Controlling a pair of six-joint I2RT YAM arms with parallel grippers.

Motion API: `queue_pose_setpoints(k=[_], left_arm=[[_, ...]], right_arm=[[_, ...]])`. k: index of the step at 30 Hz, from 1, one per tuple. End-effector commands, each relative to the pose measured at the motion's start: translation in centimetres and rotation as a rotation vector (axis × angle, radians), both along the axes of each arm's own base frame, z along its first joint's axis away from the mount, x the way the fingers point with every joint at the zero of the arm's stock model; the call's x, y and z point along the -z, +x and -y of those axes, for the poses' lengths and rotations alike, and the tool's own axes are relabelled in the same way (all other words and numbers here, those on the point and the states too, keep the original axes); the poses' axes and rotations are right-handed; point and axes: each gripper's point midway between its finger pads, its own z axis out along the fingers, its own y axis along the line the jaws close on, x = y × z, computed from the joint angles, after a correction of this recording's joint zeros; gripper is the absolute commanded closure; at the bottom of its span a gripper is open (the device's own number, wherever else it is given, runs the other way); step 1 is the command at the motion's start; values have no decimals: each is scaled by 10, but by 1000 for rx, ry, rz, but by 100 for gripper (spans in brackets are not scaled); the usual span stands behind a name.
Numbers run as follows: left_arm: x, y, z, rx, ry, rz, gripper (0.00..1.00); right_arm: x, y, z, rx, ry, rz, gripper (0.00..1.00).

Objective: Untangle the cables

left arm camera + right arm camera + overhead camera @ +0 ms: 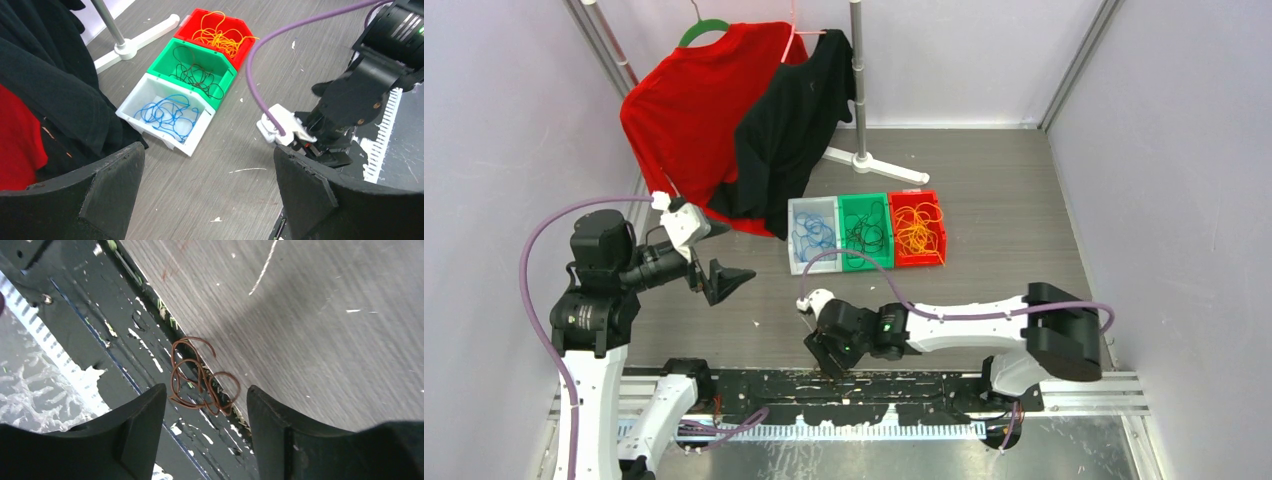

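While the right end effector (206, 389) gapes, a brown cable (200, 375) lies below.

From above, the right end effector (827, 362) probably hides the brown cable (202, 381), which cannot be found there. Each wrist view's bottom edge cuts off its own fingers (345, 200). The black shirt (794, 120) hides part of the red shirt (686, 110).

Red shirt (674, 110), black shirt (799, 120) hang from rack (859, 90) at table (1004, 220) rear.
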Motion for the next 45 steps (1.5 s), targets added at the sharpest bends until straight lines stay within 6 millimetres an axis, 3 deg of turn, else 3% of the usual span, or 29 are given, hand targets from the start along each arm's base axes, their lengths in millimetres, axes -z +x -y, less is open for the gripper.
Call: queue_pose_setpoints(k=[1,3,6,10,19,23,27,30,32,35,39,42,45], left_arm=[[-4,-2,1,11,-1,12,1],[-3,-2,-1,5,9,15,0],[-2,-3,-1,2,14,16,0],[2,-7,-1,8,17,16,0],[16,-14,5,58,-3,-15,0],[23,-25,12,114,-38,-49,0],[30,-43,25,228,-128,-127,3],[45,-45,25,225,-142,-199,7],[61,-40,19,171,-91,-204,7],[81,-31,8,97,-14,-229,4],[92,-19,0,31,23,-298,0],[96,-11,-6,-21,49,-324,1],[99,1,-16,-110,76,-348,1]], right_arm=[[6,-15,-26,-72,30,-81,38],[15,-16,-28,-75,-2,-99,47],[16,-8,-28,-60,-34,-70,69],[-18,7,-29,-35,29,27,98],[-144,58,-19,69,309,209,99],[-180,81,-14,118,437,209,99],[-210,82,-32,75,573,178,99],[-212,92,-40,100,555,190,99],[-207,115,-33,192,503,248,99],[-198,161,-11,353,429,305,99],[-179,226,30,561,325,369,99],[-162,269,58,686,267,373,99],[-144,298,73,759,209,382,99]])
